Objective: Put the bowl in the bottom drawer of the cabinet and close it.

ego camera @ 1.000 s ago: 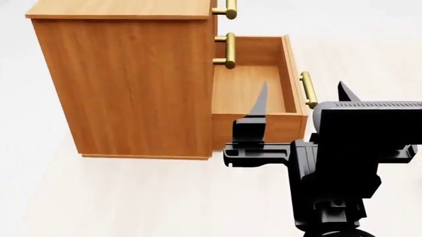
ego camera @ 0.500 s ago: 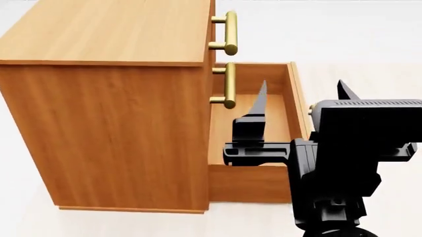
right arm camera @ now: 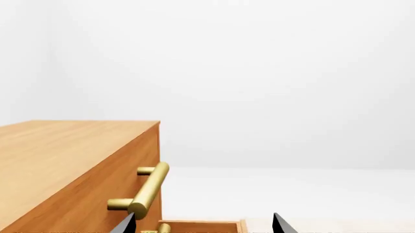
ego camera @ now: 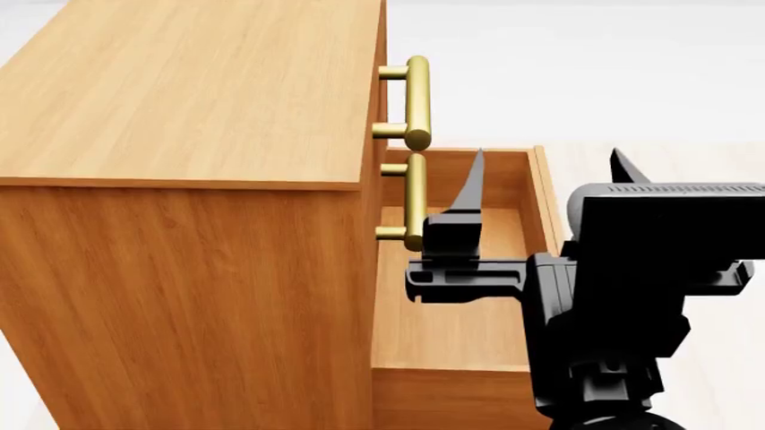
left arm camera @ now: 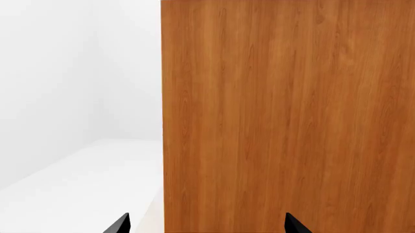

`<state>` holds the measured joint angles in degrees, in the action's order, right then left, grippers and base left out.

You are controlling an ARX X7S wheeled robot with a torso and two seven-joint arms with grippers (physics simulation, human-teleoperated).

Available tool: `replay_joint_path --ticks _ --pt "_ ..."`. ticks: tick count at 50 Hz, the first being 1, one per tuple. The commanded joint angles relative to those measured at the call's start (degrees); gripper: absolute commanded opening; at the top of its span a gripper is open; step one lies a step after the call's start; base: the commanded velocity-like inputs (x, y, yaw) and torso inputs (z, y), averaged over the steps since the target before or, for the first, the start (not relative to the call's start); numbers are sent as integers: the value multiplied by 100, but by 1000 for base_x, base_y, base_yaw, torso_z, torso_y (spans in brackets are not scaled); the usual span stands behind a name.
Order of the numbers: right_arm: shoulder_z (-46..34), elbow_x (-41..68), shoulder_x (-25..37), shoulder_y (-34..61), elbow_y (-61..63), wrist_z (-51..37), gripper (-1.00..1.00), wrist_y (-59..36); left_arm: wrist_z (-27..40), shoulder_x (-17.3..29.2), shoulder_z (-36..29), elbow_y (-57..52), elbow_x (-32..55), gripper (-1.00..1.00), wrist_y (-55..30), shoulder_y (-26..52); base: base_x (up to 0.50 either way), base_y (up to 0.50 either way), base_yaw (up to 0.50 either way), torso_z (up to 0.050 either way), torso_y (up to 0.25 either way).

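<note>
The cabinet [ego camera: 179, 179] fills the head view from 9 to 12 o'clock, its flat top facing up. The bottom drawer [ego camera: 449, 331] stands pulled out at 6 o'clock, its wooden floor bare; the bowl is not in any view. Two upper handles [ego camera: 416, 103] sit stacked above it. The right claw [ego camera: 544, 193] hangs over the drawer, fingers spread wide, holding nothing. The left claw [left arm camera: 206, 224] faces the cabinet's side panel, tips well apart, also unladen.
</note>
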<state>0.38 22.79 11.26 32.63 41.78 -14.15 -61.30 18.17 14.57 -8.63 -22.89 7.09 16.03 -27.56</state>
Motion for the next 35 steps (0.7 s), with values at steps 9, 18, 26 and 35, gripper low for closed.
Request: replay_joint_path --ticks 9,18,26,35 --pt "-32 -16 30 -70 -135 -122 100 88 58 51 -31 3 38 100 26 -2 387 0 0 0 0" --pt "150 35 100 -297 -219 -85 100 215 87 72 -56 -19 41 100 3 1 17 0 0 0 0" --pt "88 -142 233 -392 -614 -79 100 475 118 86 -78 -37 32 100 -6 -1 0 0 0 0 0" --pt "-94 -361 307 -283 -1331 -192 100 443 140 115 -101 -44 27 100 -18 -3 0 0 0 0 0"
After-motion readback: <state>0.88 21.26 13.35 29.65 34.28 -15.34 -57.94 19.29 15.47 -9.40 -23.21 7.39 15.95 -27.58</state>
